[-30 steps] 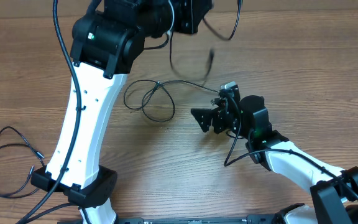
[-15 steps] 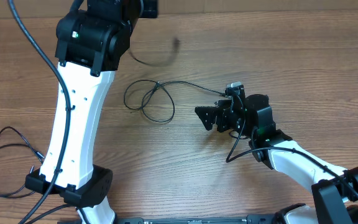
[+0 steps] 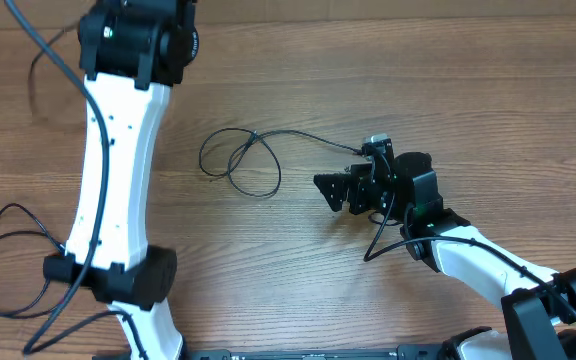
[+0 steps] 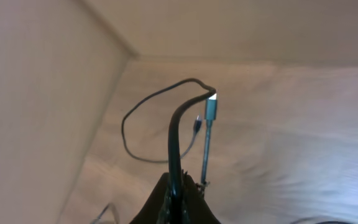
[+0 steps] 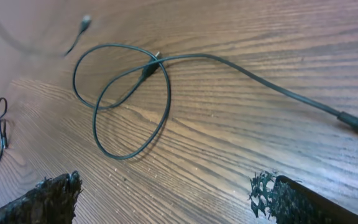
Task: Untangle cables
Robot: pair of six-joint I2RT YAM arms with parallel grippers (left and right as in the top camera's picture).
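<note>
1. Currently my left pincer (image 4: 178, 202) is pinched together on a thin black flexible cable with a silver-tipped plug (image 4: 171, 143). This lifted cable rises out of the jaws, arches over and hangs a slack loop in the air above the bench. Overhead it shows only as a blurred streak near the top left.
2. My right pincer (image 5: 163, 190) stands wide apart with nothing in it, low over the brown wood-grain bench (image 3: 268, 280).
3. A second thin black looped cable (image 5: 154, 62) lies flat mid-bench in two overlapping loops that cross at one spot. Its long tail runs out to a thicker plug end just beside my right pincer. Whether that crossing is a true knot or only one strand laid over another, I cannot tell.
4. I judge these cords very light, limp and slightly springy, and the smooth jacket will likely slide through a loose pinch. I would take hold on the jacket right at the crossing, or just behind a plug body, never on the metal tip.
5. More thin black loose strands (image 3: 15, 206) sit at the bench's left edge, well apart from the looped cable.
</note>
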